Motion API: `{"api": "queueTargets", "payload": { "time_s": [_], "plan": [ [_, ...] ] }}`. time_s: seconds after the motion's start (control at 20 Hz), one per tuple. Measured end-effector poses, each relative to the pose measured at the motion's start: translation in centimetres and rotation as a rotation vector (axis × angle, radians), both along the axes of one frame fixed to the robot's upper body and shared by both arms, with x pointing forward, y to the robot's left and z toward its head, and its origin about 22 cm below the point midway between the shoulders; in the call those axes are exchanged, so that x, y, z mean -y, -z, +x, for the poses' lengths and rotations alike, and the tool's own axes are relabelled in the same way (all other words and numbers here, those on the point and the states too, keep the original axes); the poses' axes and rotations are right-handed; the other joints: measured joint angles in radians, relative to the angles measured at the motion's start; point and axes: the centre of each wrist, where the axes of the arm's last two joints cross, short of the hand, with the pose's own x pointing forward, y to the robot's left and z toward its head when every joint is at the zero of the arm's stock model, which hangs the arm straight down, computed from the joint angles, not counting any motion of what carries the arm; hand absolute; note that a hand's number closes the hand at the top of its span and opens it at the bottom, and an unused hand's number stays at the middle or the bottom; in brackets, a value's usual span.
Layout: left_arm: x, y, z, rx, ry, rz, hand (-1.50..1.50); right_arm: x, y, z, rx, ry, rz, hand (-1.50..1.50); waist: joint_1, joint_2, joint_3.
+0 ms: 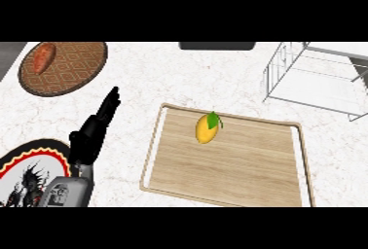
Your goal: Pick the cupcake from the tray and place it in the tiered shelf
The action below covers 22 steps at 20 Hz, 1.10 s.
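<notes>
The yellow fruit (206, 129), oval and mango-like, lies flat on the wooden tray (153, 146). Its long axis runs from about 1 o'clock to 7 o'clock. The end with the green leaf points to 1 o'clock and the bare, rounded end to 7 o'clock. It sits at about 11 o'clock from the tray's middle, nearer the far rim and the left rim than the others, and touches neither.

The left robot hand (87, 141) is outside the tray, over the bare desk (144, 78). Its black fingers (110, 104) are straight and pressed together, slanting toward 1 o'clock, and they hold nothing. The fruit lies at about 3 o'clock from this hand, well apart from it, with the tray's left rim between them. The grey forearm (68, 190) comes in from 7 o'clock.

The desk is white marble with faint veins. At 10 o'clock lies a round brown woven mat (75, 65) with a diamond pattern, and an orange-brown oblong vegetable (45, 57) rests on its left part. At 8 o'clock, partly under the forearm, shows a round plate (28, 168) with a black, red and white pattern. The light wooden tray fills the middle and the lower right. At 12 o'clock a dark flat object (217, 45) is cut by the view's edge. At 2 o'clock stands the white wire tiered shelf (316, 90), well apart from the fruit.
</notes>
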Motion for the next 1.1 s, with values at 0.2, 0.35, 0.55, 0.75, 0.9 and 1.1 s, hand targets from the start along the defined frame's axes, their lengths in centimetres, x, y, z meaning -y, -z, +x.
{"api": "queueTargets", "payload": {
  "time_s": [0.2,0.35,0.55,0.75,0.9,1.1],
  "plan": [
    [0.2,0.3,0.4,-0.001,-0.005,0.003,0.00,1.3,0.4,-0.1,-0.042,0.141,0.004,-1.50,-0.004,-0.001,0.000],
    [0.5,0.4,0.3,-0.002,-0.008,0.002,0.00,2.1,1.3,-0.5,-0.048,0.188,0.022,-1.50,-0.005,-0.001,0.001],
    [0.2,0.6,0.4,-0.004,-0.011,0.000,0.00,3.0,0.9,-1.6,-0.006,0.185,0.077,-1.50,-0.007,-0.003,0.001],
    [0.0,0.3,0.6,-0.008,-0.011,0.000,0.00,2.8,0.3,-2.5,0.048,0.131,0.147,-1.50,-0.007,-0.003,0.001],
    [-0.2,0.5,0.3,-0.008,-0.011,-0.006,0.00,2.4,-0.4,-2.5,0.068,0.085,0.183,-1.50,-0.004,-0.003,0.001],
    [0.2,0.3,0.1,-0.005,-0.004,-0.002,0.00,2.9,-1.5,-3.1,0.088,0.036,0.215,-1.50,-0.003,-0.003,0.001]
  ]
}}
